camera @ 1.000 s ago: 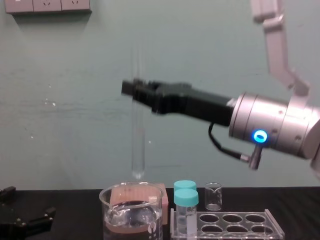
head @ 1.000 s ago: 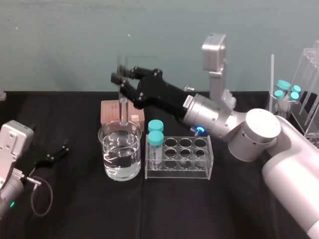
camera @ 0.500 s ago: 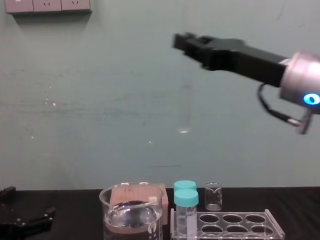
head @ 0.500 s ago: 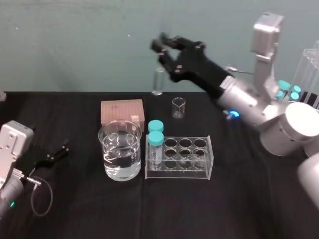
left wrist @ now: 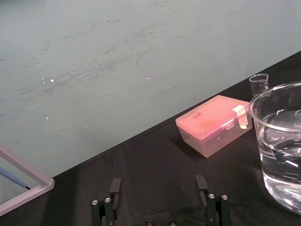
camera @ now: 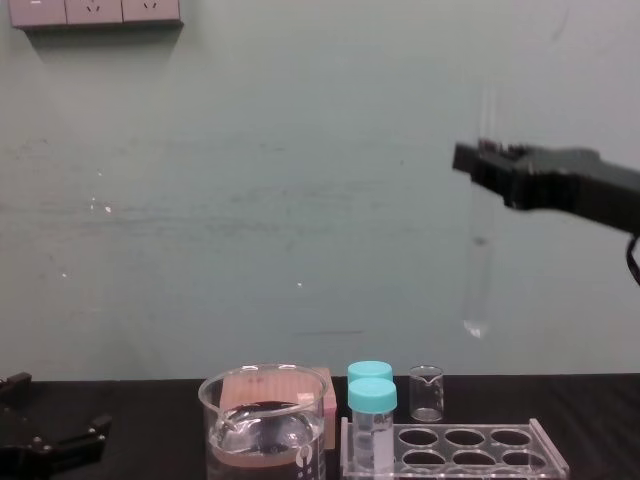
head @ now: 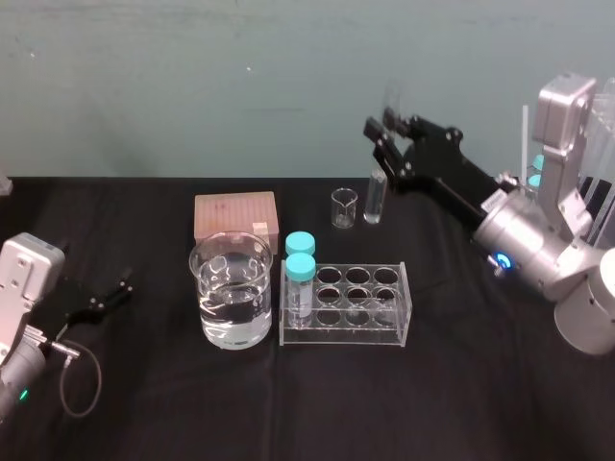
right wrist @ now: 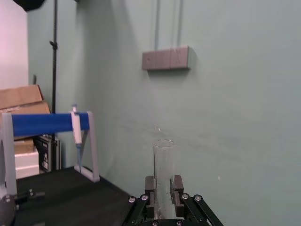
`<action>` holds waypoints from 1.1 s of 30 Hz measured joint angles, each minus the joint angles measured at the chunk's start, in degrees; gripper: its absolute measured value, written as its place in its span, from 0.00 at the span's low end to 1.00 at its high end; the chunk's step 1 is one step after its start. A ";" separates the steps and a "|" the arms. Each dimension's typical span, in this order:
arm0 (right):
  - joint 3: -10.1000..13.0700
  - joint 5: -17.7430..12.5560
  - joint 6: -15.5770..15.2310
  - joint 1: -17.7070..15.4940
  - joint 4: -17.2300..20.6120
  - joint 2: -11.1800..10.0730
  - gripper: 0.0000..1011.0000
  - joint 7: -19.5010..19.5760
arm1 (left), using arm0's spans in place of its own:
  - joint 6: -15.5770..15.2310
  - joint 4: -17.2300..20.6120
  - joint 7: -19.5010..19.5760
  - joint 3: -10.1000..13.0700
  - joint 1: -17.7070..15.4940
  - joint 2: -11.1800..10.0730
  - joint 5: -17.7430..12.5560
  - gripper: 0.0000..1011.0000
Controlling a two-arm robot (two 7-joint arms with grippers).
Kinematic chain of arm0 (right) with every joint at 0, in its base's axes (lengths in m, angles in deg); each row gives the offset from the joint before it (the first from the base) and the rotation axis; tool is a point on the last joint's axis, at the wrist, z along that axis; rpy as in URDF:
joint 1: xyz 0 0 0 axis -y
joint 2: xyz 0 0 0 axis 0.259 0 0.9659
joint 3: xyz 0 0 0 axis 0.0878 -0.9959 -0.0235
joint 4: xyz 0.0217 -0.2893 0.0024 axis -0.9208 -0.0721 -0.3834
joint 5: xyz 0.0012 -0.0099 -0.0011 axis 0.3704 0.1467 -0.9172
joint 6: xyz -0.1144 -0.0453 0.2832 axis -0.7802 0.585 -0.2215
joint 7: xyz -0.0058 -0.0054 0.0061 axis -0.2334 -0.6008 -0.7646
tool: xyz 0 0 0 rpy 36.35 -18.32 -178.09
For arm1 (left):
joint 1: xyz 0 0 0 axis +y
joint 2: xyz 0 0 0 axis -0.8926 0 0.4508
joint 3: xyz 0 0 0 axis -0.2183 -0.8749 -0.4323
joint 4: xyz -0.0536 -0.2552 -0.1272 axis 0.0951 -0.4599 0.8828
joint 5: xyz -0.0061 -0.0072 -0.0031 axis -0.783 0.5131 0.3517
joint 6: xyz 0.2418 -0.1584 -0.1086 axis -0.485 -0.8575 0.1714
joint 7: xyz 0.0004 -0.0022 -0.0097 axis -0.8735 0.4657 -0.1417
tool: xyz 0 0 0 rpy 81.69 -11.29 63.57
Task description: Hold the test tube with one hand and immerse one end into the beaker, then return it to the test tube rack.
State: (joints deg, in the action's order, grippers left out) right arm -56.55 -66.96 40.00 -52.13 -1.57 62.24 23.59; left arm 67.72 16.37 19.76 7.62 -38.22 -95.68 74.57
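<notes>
My right gripper (head: pixel 386 133) is shut on the upper part of the test tube (head: pixel 374 199), a long clear tube that hangs upright in the air behind the test tube rack (head: pixel 346 305). From the chest, the right gripper (camera: pixel 480 160) holds the test tube (camera: pixel 477 275) high above the test tube rack (camera: pixel 452 450), its round end well clear of it. The wrist view shows the test tube (right wrist: pixel 163 169) between both fingers (right wrist: pixel 150 185). The beaker (head: pixel 231 288), part full of water, stands left of the rack. My left gripper (left wrist: pixel 158 186) rests open on the table at the left.
A pink tip box (head: pixel 235 216) and a tiny beaker (head: pixel 343 207) stand behind the large beaker and the rack. Two teal-capped vials (head: pixel 300 257) fill the rack's left end. More capped vials (head: pixel 553 173) and clear stands sit at the far right.
My right gripper has carried the test tube from over the beaker up and to the right, then down a little, to behind the rack's right part. The left arm has not moved.
</notes>
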 joint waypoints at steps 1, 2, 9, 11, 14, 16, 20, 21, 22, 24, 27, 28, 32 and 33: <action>0.14 0.02 -0.20 -0.40 0.01 0.00 0.22 0.14 | 0.00 0.00 0.00 0.00 0.00 0.00 0.00 0.99; 0.27 0.04 -0.35 -0.79 0.01 0.01 0.22 0.27 | 0.00 0.00 0.00 0.00 0.00 0.00 0.00 0.99; 1.56 0.52 -0.21 -3.35 -1.18 0.38 0.22 0.85 | 0.00 0.00 0.00 0.00 0.00 0.00 0.00 0.99; 1.88 0.62 0.04 -3.76 -1.59 0.51 0.22 0.94 | 0.00 0.00 0.00 0.00 0.00 0.00 0.00 0.99; 2.56 0.82 0.27 -4.62 -2.34 0.78 0.22 1.22 | 0.00 0.00 0.00 0.00 0.00 0.00 0.00 0.99; 2.75 0.88 0.28 -4.84 -2.52 0.92 0.22 1.25 | 0.00 0.00 0.00 0.00 0.00 0.00 0.00 0.99; 3.10 0.98 0.13 -5.17 -2.86 1.26 0.22 1.27 | 0.00 0.00 0.00 0.00 0.00 0.00 0.00 0.99; 3.17 1.02 0.00 -5.25 -3.00 1.39 0.22 1.25 | 0.00 0.00 0.00 0.00 0.00 0.00 0.00 0.99; 3.18 1.04 -0.06 -5.27 -3.05 1.45 0.22 1.24 | 0.00 0.00 0.00 0.00 0.00 0.00 0.00 0.99; 3.21 1.10 -0.22 -5.30 -3.17 1.59 0.22 1.21 | 0.00 0.00 0.00 0.00 0.00 0.00 0.00 0.99; 3.21 1.18 -0.47 -5.34 -3.32 1.81 0.22 1.03 | 0.00 0.00 0.00 0.00 0.00 0.00 0.00 0.99; 3.22 1.22 -0.58 -5.41 -3.35 1.89 0.22 0.96 | 0.00 0.00 0.00 0.00 0.00 0.00 0.00 0.99; 3.19 1.45 -0.89 -5.52 -3.46 1.98 0.22 0.89 | 0.00 0.00 0.00 0.00 0.00 0.00 0.00 0.99; 3.17 1.54 -0.95 -5.55 -3.51 1.98 0.22 0.89 | 0.00 0.00 0.00 0.00 0.00 0.00 0.00 0.99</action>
State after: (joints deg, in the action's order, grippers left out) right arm -53.37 -65.43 39.05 -57.68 -5.08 64.22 24.48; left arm 67.72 16.37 19.76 7.62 -38.23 -95.68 74.58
